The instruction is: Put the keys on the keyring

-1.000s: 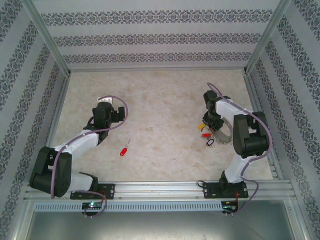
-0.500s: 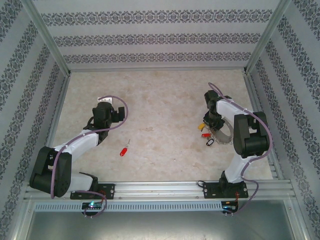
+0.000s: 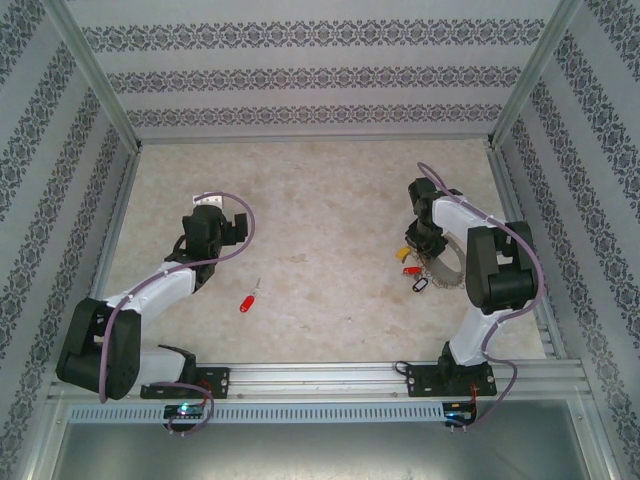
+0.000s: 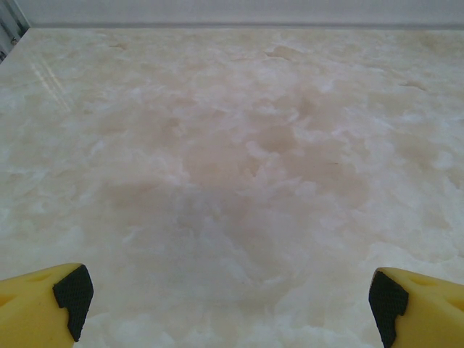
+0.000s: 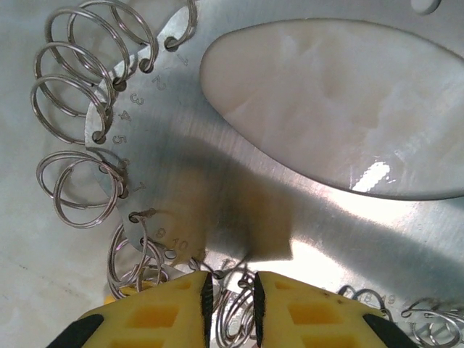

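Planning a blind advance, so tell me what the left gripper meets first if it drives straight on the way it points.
Nothing stands in its line: the left gripper, jaws wide open, points over the beige marbled tabletop. Angled down as it seems, it would probably touch that tabletop first.

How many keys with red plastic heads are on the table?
2. One red-headed key lies alone on the marble table; the other sits by the silvery keyring plate near the right gripper. Others may be hidden.
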Robot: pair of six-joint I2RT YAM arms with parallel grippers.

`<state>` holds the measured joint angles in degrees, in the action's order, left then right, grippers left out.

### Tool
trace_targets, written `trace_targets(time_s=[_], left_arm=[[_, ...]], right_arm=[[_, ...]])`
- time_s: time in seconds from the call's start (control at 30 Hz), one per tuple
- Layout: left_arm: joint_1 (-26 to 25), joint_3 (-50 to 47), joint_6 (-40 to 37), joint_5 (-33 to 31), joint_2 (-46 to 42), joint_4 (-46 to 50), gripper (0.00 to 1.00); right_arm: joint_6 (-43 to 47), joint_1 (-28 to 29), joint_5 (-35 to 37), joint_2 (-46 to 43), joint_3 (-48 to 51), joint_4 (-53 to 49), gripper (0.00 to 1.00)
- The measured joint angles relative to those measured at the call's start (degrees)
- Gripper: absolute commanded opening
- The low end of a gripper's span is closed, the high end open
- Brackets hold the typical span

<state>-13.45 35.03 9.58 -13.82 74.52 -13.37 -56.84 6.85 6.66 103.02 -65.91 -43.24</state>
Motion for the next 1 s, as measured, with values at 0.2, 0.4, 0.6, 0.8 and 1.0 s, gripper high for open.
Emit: trace_targets(time_s=[0.2,0.4,0.6,0.8,1.0], left_arm=[[0.0,-0.1,0.0,0.0,0.0,0.0,0.99],[0.0,-0.4,0.0,0.0,0.0,-0.2,0.99],[0.0,-0.5,0.0,-0.2,0.0,-0.4,0.99],[0.0,-0.9,0.0,-0.2,-0.3,-0.4,0.99],[0.0,-1.5,0.0,-0.4,-1.3,-0.4,0.99]], right_arm=[[-0.7,0.0,-0.7,0.3,0.0,0.0,0.26],[-1.5,0.0,-1.6,0.5,0.0,-0.1,0.31],[-1.6,0.0,-1.6,0.4,0.0,-0.3,0.35],[-2.9,0.0,-1.8,0.4,0.2,-0.6,0.33],[-3.5,0.0,-2.1,0.4,0.2,-0.3,0.26]])
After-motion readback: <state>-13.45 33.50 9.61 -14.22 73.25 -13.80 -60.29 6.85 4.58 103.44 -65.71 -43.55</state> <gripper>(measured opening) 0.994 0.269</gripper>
